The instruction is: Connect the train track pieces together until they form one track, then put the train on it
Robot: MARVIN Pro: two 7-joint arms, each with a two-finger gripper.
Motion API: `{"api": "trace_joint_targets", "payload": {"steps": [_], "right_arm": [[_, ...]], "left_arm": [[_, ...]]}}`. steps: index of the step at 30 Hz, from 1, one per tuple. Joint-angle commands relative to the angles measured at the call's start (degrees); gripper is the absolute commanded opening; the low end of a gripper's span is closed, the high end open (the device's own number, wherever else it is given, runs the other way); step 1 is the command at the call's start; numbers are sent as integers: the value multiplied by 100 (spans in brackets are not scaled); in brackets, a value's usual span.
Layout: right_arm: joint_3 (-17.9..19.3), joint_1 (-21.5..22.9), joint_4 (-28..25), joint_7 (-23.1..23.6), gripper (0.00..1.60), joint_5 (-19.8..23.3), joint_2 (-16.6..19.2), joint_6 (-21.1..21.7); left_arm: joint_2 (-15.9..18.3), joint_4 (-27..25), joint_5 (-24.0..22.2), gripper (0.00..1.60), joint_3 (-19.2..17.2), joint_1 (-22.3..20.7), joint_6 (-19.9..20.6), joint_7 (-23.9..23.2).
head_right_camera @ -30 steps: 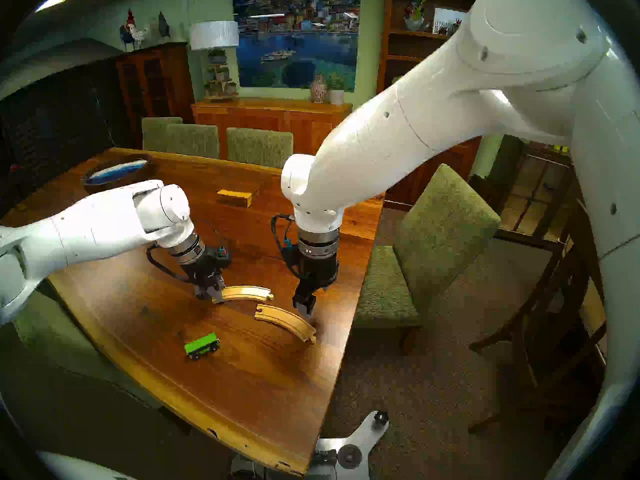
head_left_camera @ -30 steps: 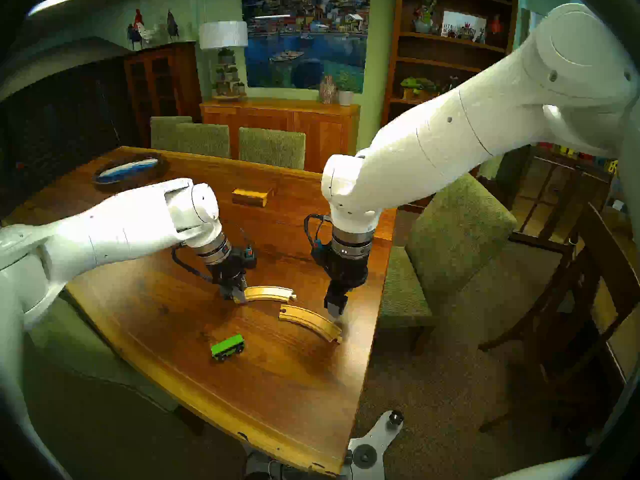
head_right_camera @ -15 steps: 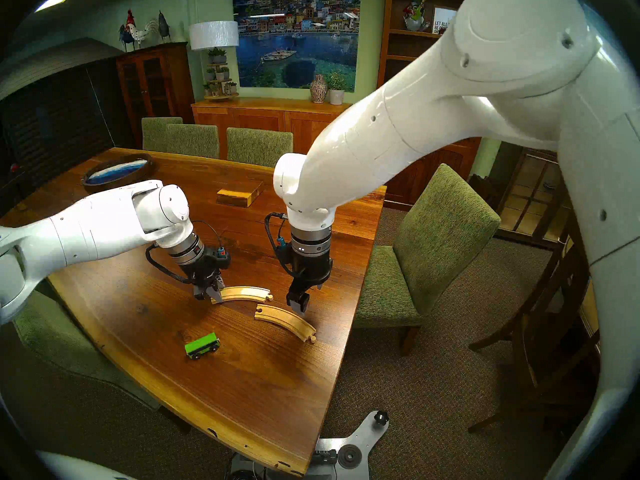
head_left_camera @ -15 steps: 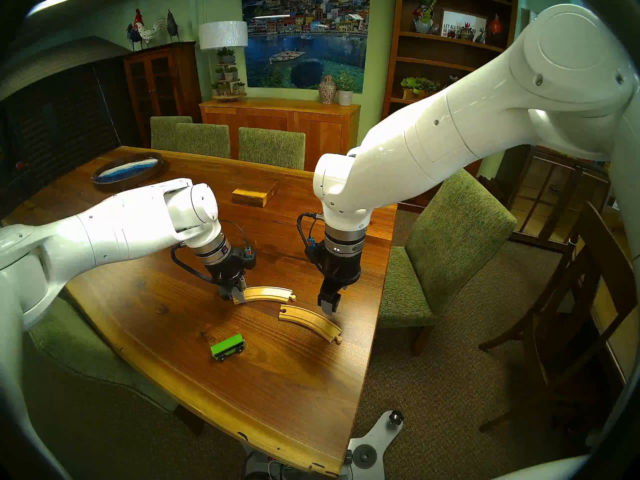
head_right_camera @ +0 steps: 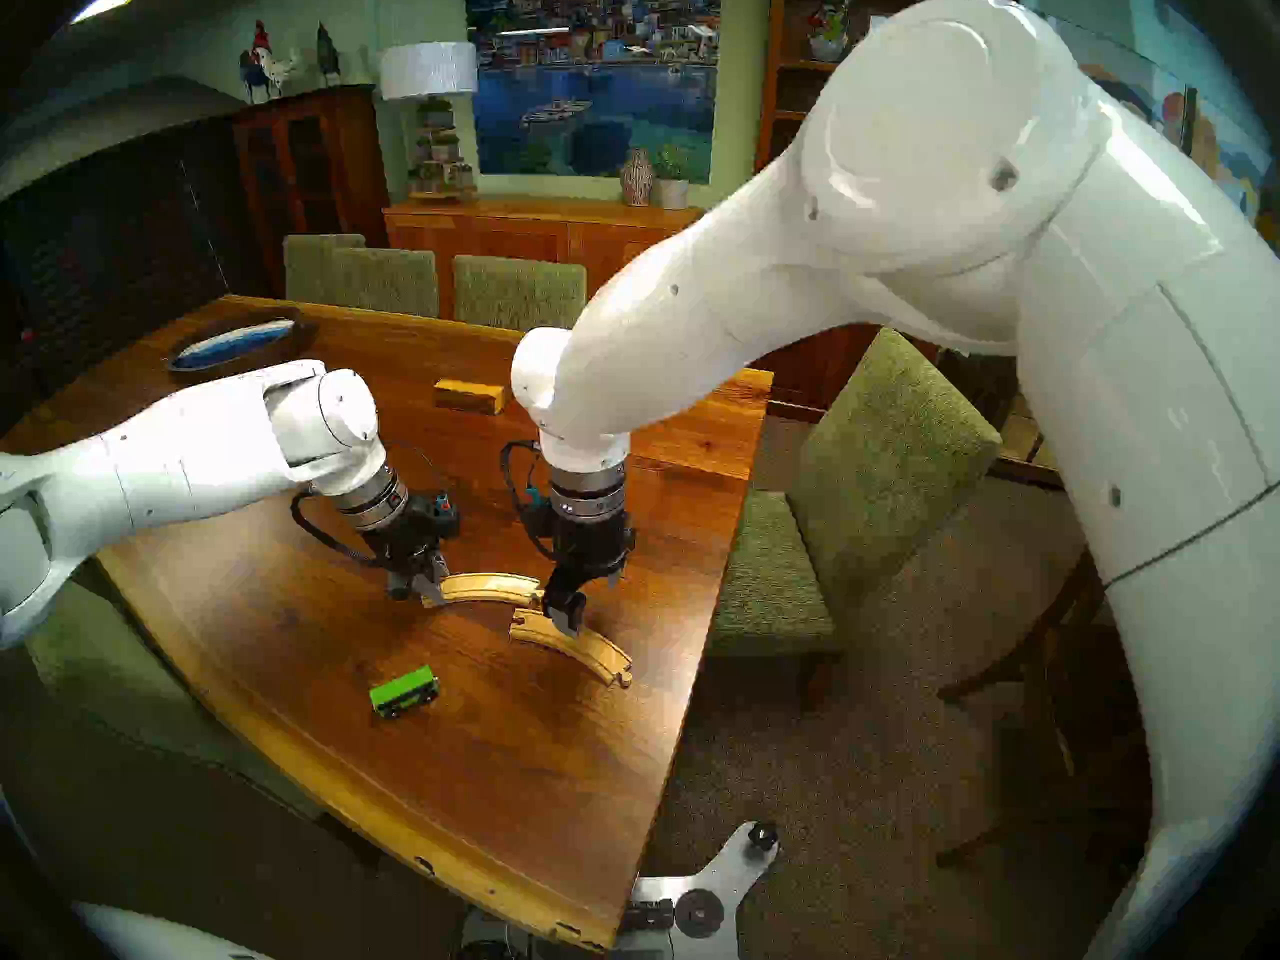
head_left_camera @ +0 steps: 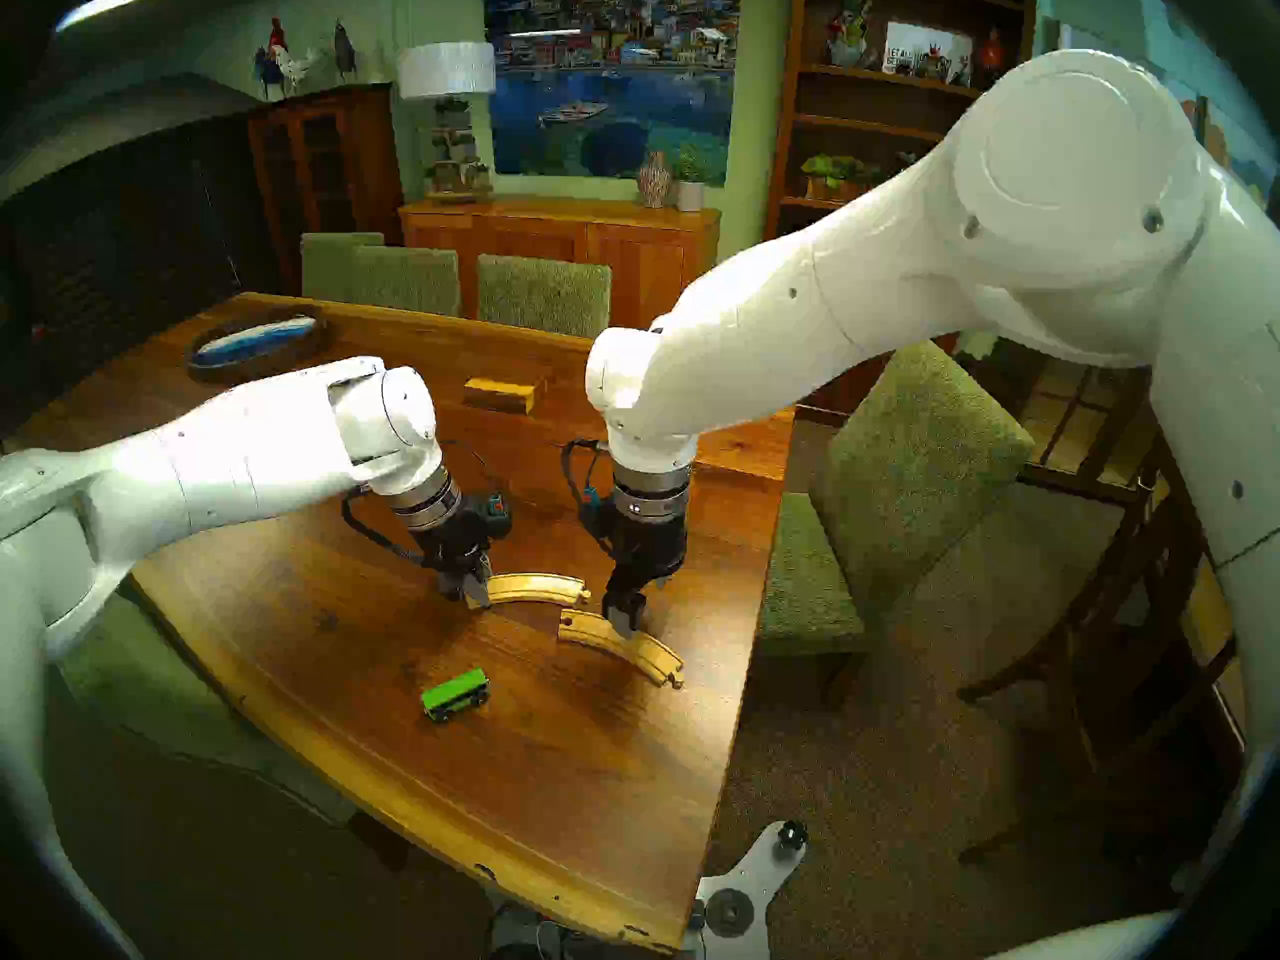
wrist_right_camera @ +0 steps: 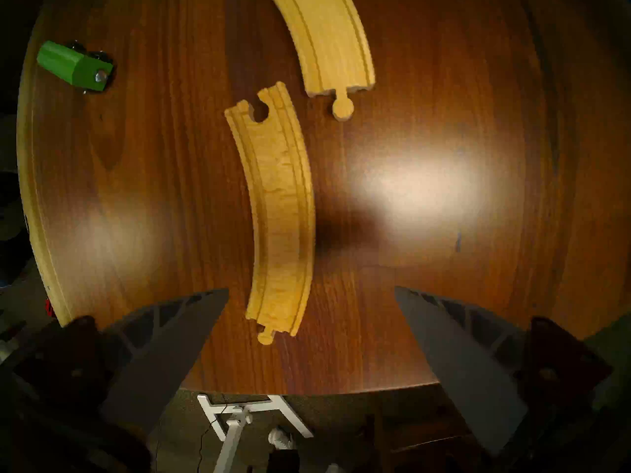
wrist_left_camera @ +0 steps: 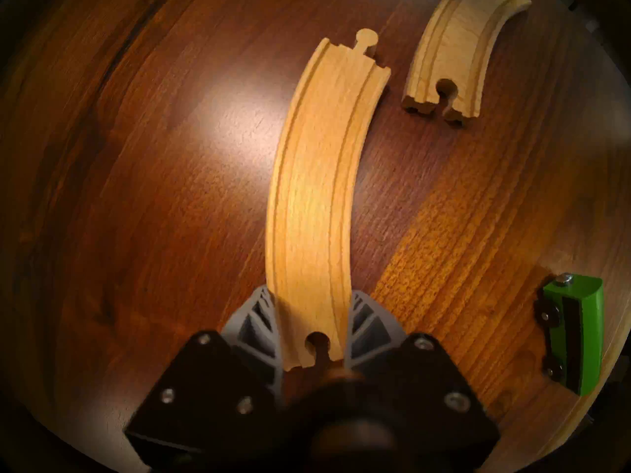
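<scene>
Two curved wooden train track pieces lie apart on the table [head_left_camera: 554, 764]. My left gripper [head_left_camera: 474, 591] is shut on the hole end of the left piece [head_left_camera: 537, 586]; in the left wrist view its fingers [wrist_left_camera: 367, 320] clamp both sides of that piece [wrist_left_camera: 314, 189]. The peg of the left piece sits a short gap from the hole of the right piece [head_left_camera: 658, 654], offset to one side. My right gripper [head_left_camera: 627, 619] hovers open over the right piece [wrist_right_camera: 280, 206], jaws wide on either side. The green train [head_left_camera: 455, 693] stands nearer me, untouched.
A rectangular wooden block [head_left_camera: 500, 392] lies farther back. An oval blue tray [head_left_camera: 253, 342] sits at the far left corner. The right piece's peg end lies near the table's right edge, beside a green chair [head_left_camera: 914, 467].
My right arm has swung left, carrying its open gripper from the right piece's peg end to above its middle. The left gripper, both track pieces and the train have stayed put.
</scene>
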Motion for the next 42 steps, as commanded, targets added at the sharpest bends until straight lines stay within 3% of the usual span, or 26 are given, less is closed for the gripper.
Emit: {"api": "trace_joint_targets", "payload": {"steps": [1, 6, 20, 36, 42], "right_arm": [[-24, -255, 421, 317, 160, -274, -126, -144], [-46, -309, 483, 393, 160, -341, -148, -209], [-36, -179, -242, -537, 160, 85, 98, -389], [-49, -72, -748, -1177, 160, 507, 270, -573], [-71, -95, -814, -1362, 144, 661, 252, -575]], "left_arm": [[-18, 16, 9, 0, -92, -141, 11, 21], [-18, 16, 10, 0, -93, -140, 12, 21], [-18, 15, 10, 0, -94, -139, 12, 22], [-18, 15, 10, 0, -94, -140, 13, 22], [-18, 15, 10, 0, -94, -140, 13, 22]]}}
